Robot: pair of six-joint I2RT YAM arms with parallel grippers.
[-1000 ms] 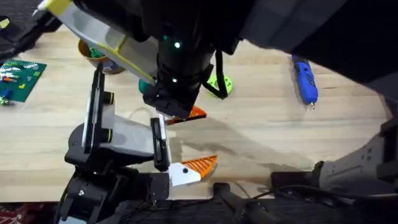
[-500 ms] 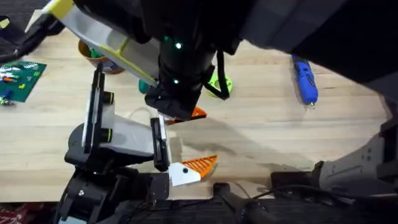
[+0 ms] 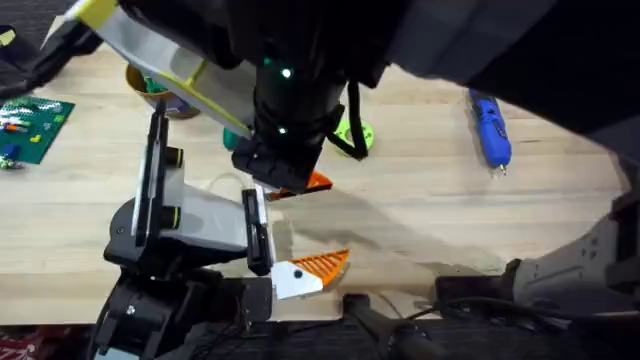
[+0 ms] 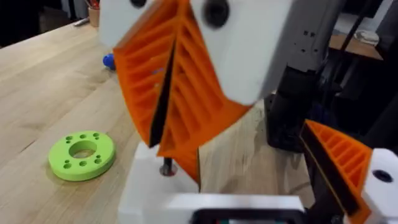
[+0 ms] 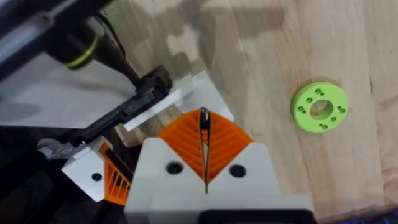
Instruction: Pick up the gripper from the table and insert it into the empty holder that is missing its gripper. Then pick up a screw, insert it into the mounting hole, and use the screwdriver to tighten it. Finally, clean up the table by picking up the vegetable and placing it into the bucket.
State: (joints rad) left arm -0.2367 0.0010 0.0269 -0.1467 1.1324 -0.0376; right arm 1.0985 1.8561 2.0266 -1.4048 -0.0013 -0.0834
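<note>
Over the middle of the bench [image 3: 420, 220], the right arm reaches across from the upper right and hangs large and dark under the overhead camera, just as it did a second ago; no change of position is visible between the frames. Its right claw [image 5: 204, 163] has the two orange ribbed pads [image 5: 186, 140] pressed together with only a thin seam between them, and whether anything sits in that seam cannot be told. The left claw [image 4: 249, 205] rests low at the near edge of the bench, unchanged; its white base carries one orange finger [image 4: 339, 165] at one side, and its jaws are wide open. The right claw stands directly above that base, touching or nearly touching it.

The lime-green ring [image 3: 355, 135] lies flat beyond the arms. The screwdriver [image 3: 491, 125] lies well apart, far right. The bucket [image 3: 150, 92] sits far left, partly hidden by the right arm. A green circuit board [image 3: 30, 125] lies at the left edge.
</note>
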